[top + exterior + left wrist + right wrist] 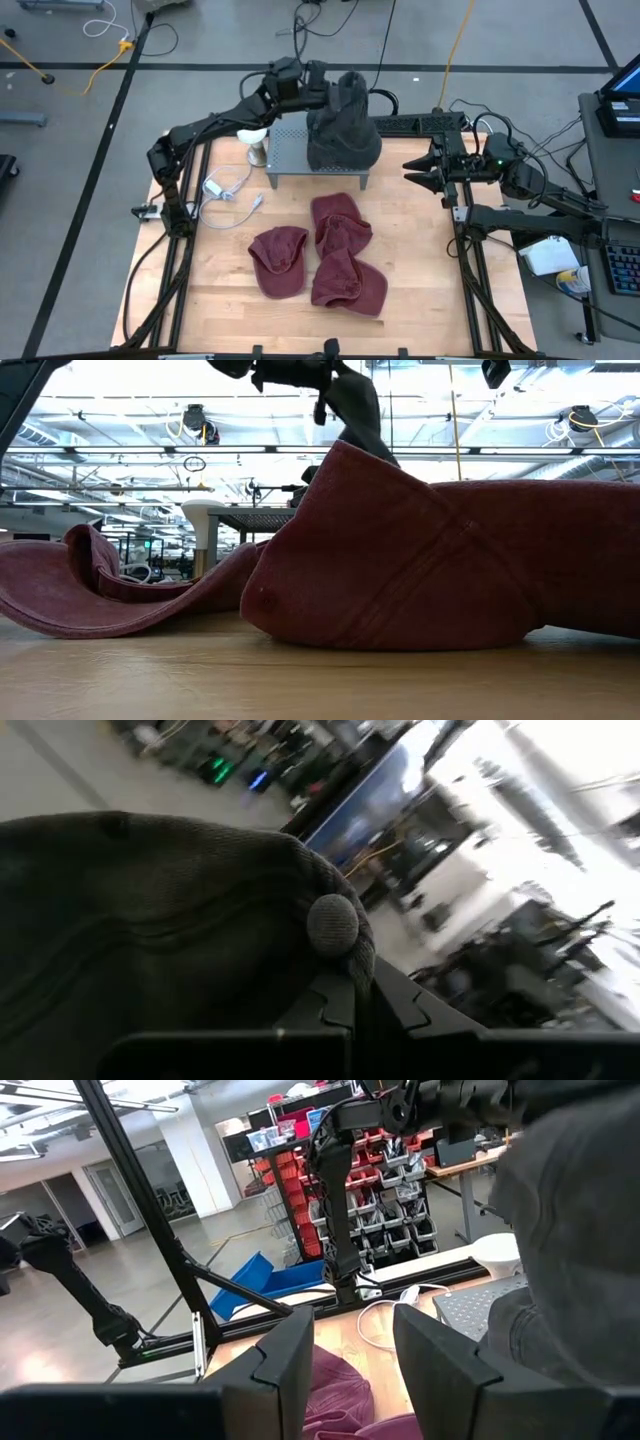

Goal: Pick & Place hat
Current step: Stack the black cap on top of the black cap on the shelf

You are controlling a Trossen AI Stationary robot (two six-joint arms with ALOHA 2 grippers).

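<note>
A dark grey cap (343, 125) stands tall on a grey perforated stand (290, 150) at the table's far side. My left gripper (325, 88) is at the cap's top and is shut on it. The left wrist view shows the cap's crown (150, 920) and its top button (332, 920). Three maroon caps (318, 255) lie crumpled on the table's middle and fill the low view (440, 560). My right gripper (412, 172) is open and hovers right of the stand, touching nothing; its fingers (290, 1360) stand apart. My left gripper pinches the grey cap's crown fabric just beside the top button (350, 965) between its two shut fingers. It comes level from the table's left. The cap hangs stretched below the fingers (355, 410), and its lower part (345, 155) rests on the stand.
A white cup-like thing (254, 140) stands left of the stand. A white cable and plug (225, 190) lie on the table's left part. Black frame rails (465, 250) run along the table's sides. Bare wood (420, 280) lies near the right and near edges.
</note>
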